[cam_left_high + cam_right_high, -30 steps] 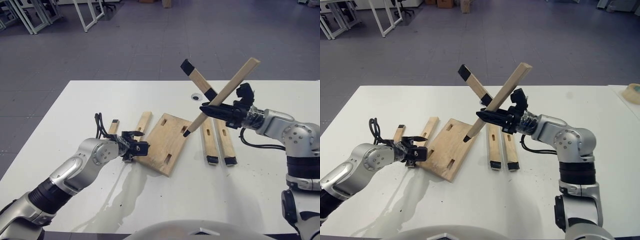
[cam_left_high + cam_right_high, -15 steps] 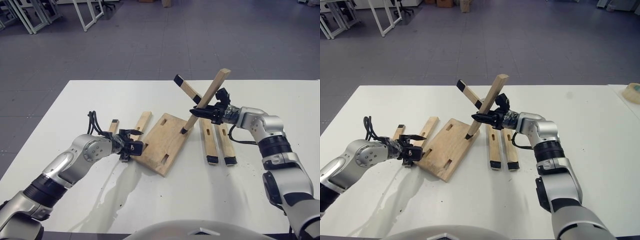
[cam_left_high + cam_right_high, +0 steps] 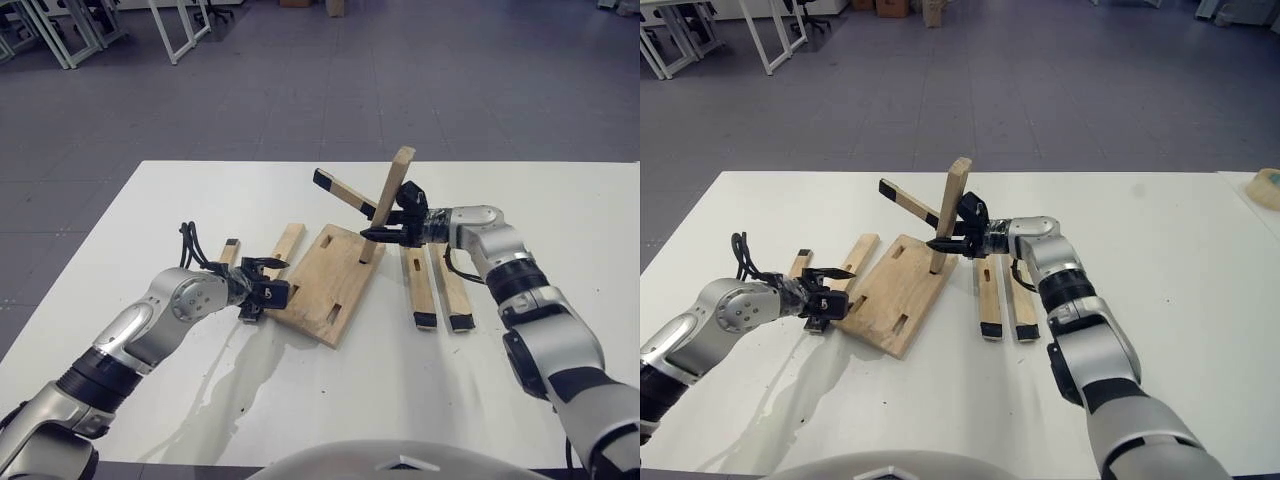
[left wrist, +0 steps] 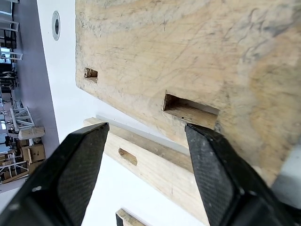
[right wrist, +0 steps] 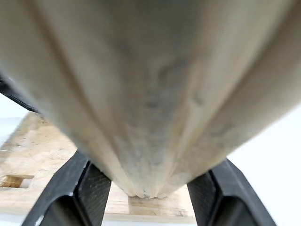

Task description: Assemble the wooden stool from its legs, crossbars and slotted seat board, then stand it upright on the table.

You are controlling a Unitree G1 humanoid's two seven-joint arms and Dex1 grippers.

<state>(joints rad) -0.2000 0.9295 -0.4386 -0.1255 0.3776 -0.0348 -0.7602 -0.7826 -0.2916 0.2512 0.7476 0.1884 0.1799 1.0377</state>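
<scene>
"Where is the seat board?"

"Your seat board lies in the middle of the white worktop, well back from every edge. It is flat, pale, scratchy wood with small slots cut in it."

"And my hands?"

"Your left hand is open, fingers spread at the board's left corner. Your right hand squeezes a square wooden leg. The leg stands almost upright with its bottom end on the board's far side. A black-tipped stick crosses it. Two more sticks lie just right of the board."
</scene>
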